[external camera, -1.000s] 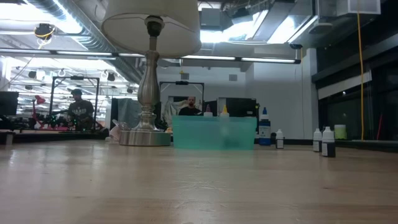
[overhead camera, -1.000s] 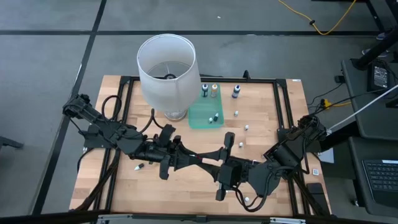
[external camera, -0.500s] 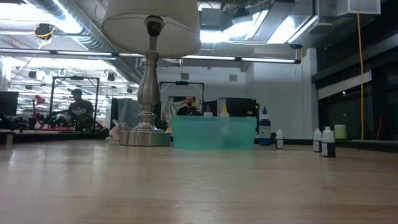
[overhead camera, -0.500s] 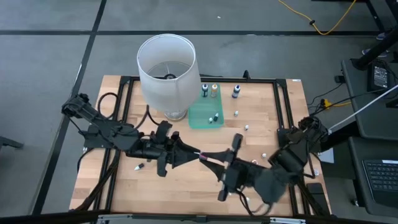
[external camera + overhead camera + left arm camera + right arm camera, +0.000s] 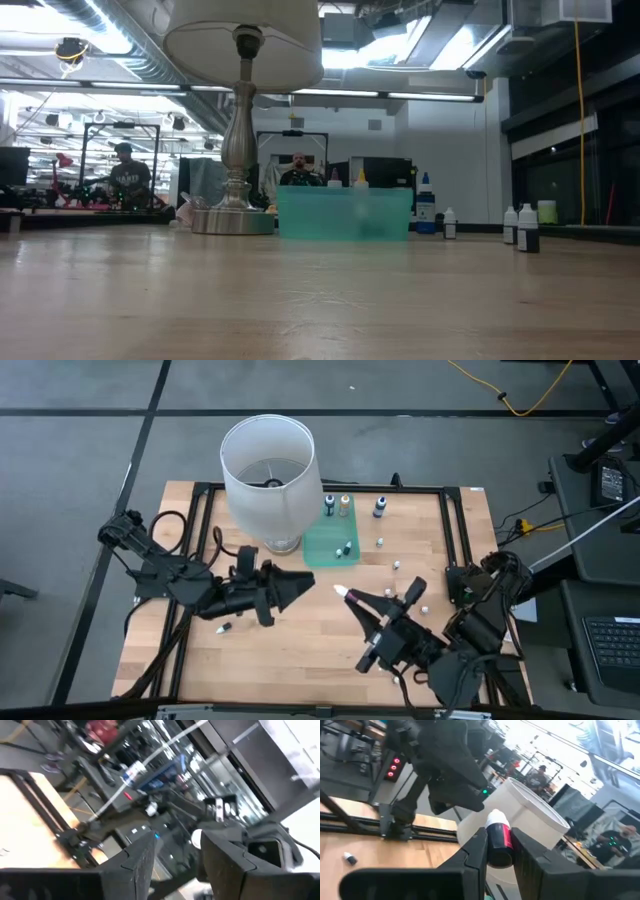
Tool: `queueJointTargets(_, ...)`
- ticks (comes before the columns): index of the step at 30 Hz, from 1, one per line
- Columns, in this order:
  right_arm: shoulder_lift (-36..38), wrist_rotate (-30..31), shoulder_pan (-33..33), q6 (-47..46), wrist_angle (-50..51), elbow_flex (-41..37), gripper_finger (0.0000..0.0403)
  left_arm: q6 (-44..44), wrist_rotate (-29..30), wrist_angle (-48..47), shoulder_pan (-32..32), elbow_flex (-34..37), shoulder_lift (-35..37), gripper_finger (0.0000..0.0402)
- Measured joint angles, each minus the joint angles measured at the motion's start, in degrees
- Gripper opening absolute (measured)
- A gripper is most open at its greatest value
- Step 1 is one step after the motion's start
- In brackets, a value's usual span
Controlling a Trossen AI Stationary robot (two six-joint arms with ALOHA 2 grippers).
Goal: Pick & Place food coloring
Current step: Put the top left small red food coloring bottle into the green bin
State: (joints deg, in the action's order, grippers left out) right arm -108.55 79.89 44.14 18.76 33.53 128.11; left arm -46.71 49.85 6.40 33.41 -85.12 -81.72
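Our right claw (image 5: 352, 598) hovers above the middle of the table (image 5: 300, 650), closed on one red food coloring bottle (image 5: 499, 838) with a white cap. Our left claw (image 5: 300, 586) waits just beside it, fingers narrowly parted and empty. We judge the carry goes best with a steady grip toward the green tray (image 5: 325, 543), releasing low. Counted from above: one lamp (image 5: 268, 468), one tray, roughly ten small bottles scattered around; some are too small to be sure.
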Motion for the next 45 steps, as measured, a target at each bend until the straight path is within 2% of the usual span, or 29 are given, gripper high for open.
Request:
queueJointTargets(4, 0.00, 0.05, -1.70, 0.89, -2.67, -0.02, 0.0072, 1.06, 4.24, 4.37, -0.02, 0.00, -0.66, 0.0154)
queueJointTargets(14, 0.02, 0.18, -5.15, 4.37, -6.21, 0.00, 0.0072, 7.65, 9.99, 21.47, -0.20, -0.02, -3.77, 0.0154)
queueJointTargets(23, 0.02, -1.28, -7.57, 7.50, -9.27, 0.00, 0.0074, 5.04, 11.07, 27.86, -1.87, -0.02, -7.42, 0.0155)
queueJointTargets(32, 0.02, -2.99, -8.41, 7.56, -9.32, 0.00, 0.0075, 3.95, 6.30, 35.91, -5.02, 0.00, -10.00, 0.0155)
queueJointTargets(38, 0.03, -3.01, -8.44, 9.44, -9.35, 0.00, 0.0072, 2.38, 2.34, 36.29, -5.97, 0.00, -10.16, 0.0148)
queueJointTargets(45, 0.09, -3.18, -8.64, 9.86, -9.71, 0.00, 0.0074, 2.31, 1.97, 36.22, -5.99, 0.00, -10.16, 0.0119)
